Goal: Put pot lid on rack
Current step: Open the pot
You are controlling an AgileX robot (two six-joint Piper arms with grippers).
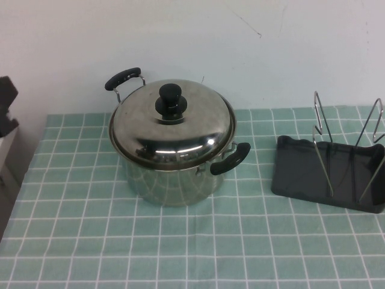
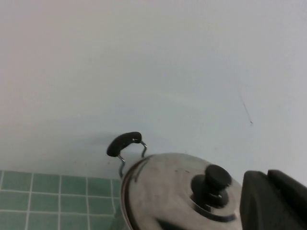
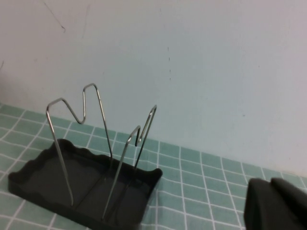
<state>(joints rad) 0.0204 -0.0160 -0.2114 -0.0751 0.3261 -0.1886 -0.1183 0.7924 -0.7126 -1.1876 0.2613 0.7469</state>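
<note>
The pot lid [image 1: 172, 124] sits closed on the steel pot [image 1: 171, 174] at the centre of the bench [image 1: 120, 253], its black knob [image 1: 171, 100] upright. The pot's two black handles point to 10 o'clock [image 1: 123, 78] and 4 o'clock [image 1: 231, 158]. At 3 o'clock, well apart from the pot, the rack [image 1: 328, 171] stands on the green checked cloth [image 1: 72, 180] with its wire loops [image 1: 323, 141] upright. The left gripper [image 2: 276, 201] hangs well away from the lid, and the right gripper [image 3: 276, 203] away from the rack; whether either gripper's fingers are apart or together cannot be told.
</note>
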